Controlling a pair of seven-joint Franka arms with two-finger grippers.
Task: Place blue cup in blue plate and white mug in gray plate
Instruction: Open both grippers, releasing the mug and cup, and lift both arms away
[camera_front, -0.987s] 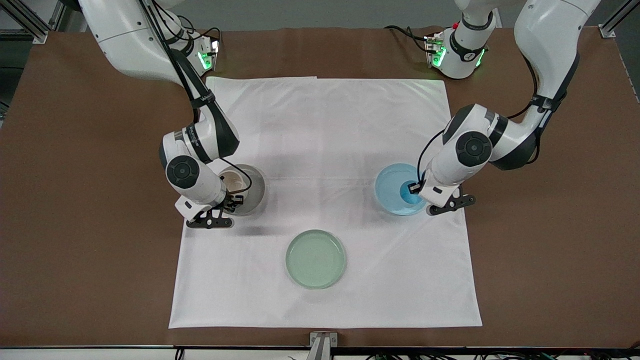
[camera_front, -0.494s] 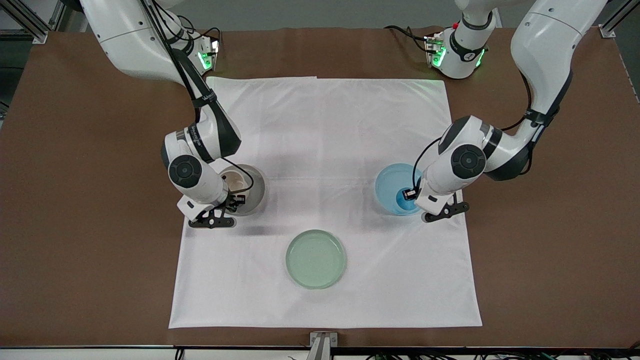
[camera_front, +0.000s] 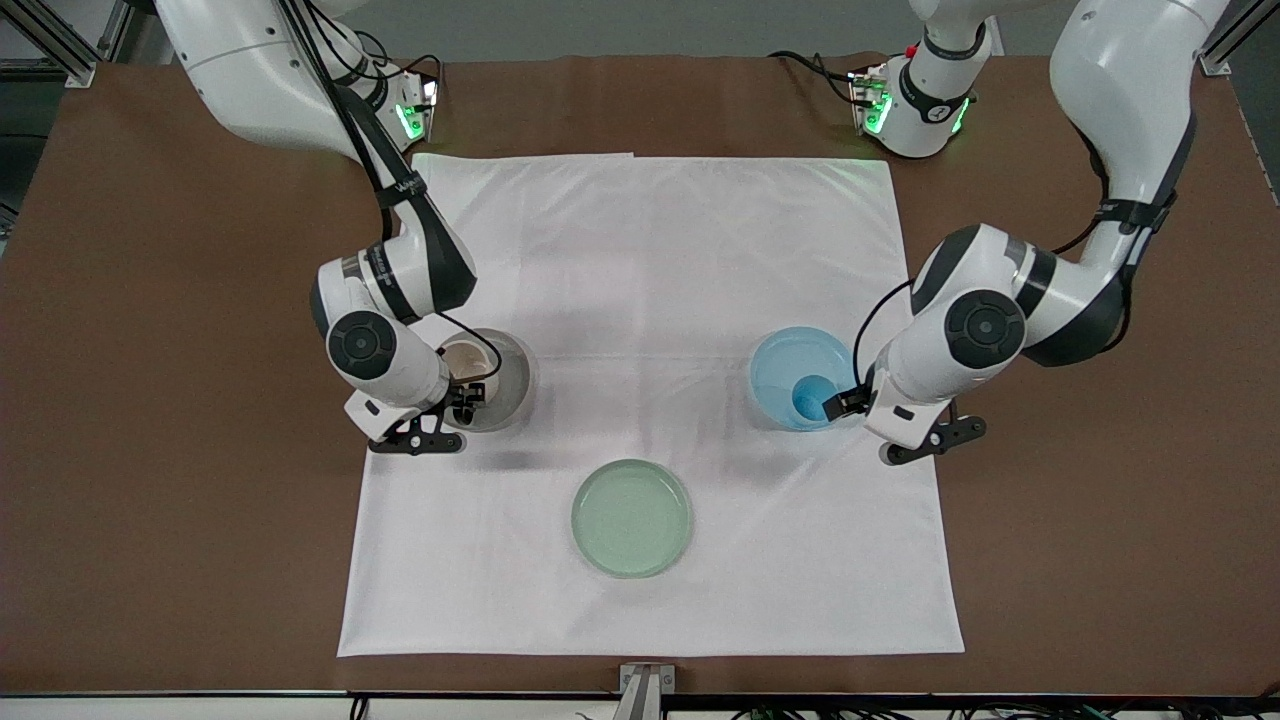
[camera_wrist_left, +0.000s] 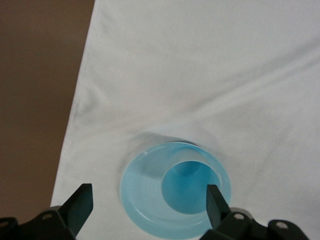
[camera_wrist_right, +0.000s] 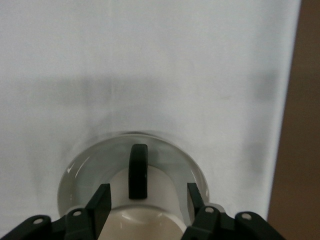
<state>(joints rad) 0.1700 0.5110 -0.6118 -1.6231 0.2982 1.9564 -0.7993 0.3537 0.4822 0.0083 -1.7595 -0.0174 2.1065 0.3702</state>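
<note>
We see the blue cup (camera_front: 815, 398) — a small light-blue tumbler without a handle — standing upright in the blue plate (camera_front: 778, 368), off-centre toward the plate's edge nearest the left arm's end of the table. The white mug (camera_front: 468, 365) is cream-coloured with a black loop handle (camera_wrist_right: 138, 171), and it stands in the gray plate (camera_front: 512, 378), near the cloth's edge at the right arm's end. Both plates are round and shallow with low rims, and both lie on the white cloth (camera_front: 650, 260) spread over the brown table (camera_front: 150, 400). A pale green plate (camera_front: 631, 517) sits by itself nearer the front edge of the cloth, between the other two.

The left gripper (camera_wrist_left: 148, 199) hangs over the blue plate with its fingers spread wide — they touch nothing, the cup standing free below. The right gripper (camera_wrist_right: 146, 200) is above the mug, its fingers (camera_wrist_right: 102, 202) on either side of the handle; we cannot tell whether they press the mug's wall.
</note>
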